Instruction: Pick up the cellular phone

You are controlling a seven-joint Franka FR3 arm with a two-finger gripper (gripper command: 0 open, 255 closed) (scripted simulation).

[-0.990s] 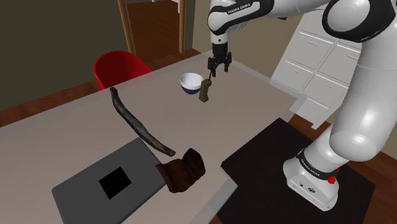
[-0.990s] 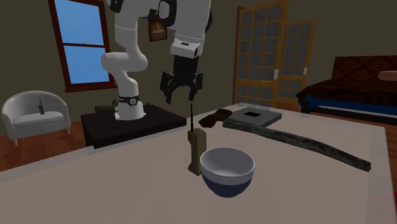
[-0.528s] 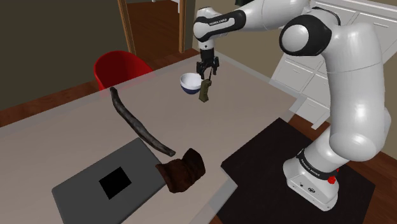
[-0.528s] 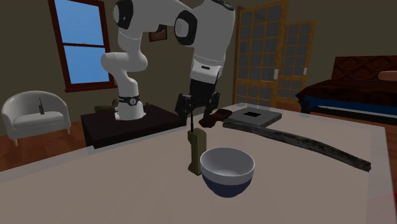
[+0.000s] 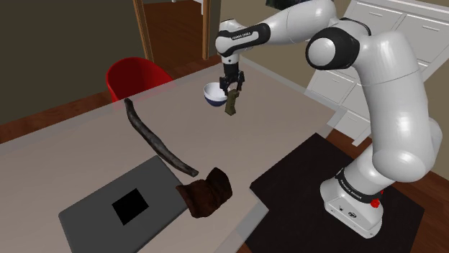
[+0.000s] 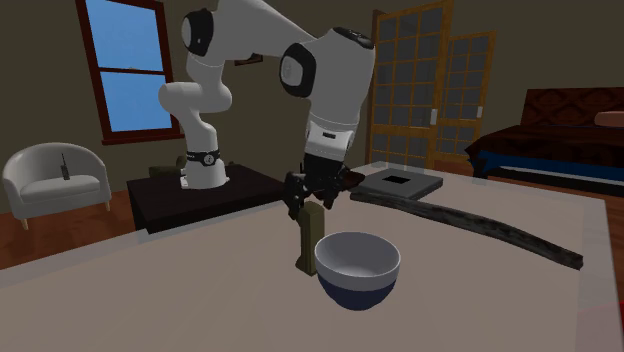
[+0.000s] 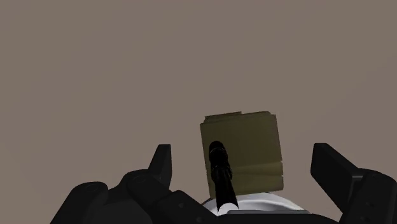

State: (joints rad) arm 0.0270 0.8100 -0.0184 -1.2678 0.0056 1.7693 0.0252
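The cellular phone (image 5: 230,106) is an olive-green handset with a thin black antenna. It stands upright on the pale table (image 5: 288,115), close beside a white bowl (image 5: 213,93) with a dark blue outside. My gripper (image 5: 232,85) hangs directly over the handset, open, its fingers lowered around the antenna. In the second exterior view the gripper (image 6: 312,200) sits at the top of the phone (image 6: 309,240), just behind the bowl (image 6: 357,268). In the wrist view the phone (image 7: 245,143) lies between the spread fingers (image 7: 162,167), untouched by either; my gripper (image 7: 243,158) is centred on it.
A long dark bent strip (image 5: 155,140) lies across the table's middle. A brown crumpled object (image 5: 207,191) rests beside a grey slab (image 5: 93,215) with a black square. A red chair (image 5: 137,75) stands beyond the far edge. White cabinets (image 5: 360,65) rise behind the arm.
The arm swung over and the gripper came down onto the phone: it was above and slightly off to the side, and now straddles the antenna and the handset's top. The phone has not moved.
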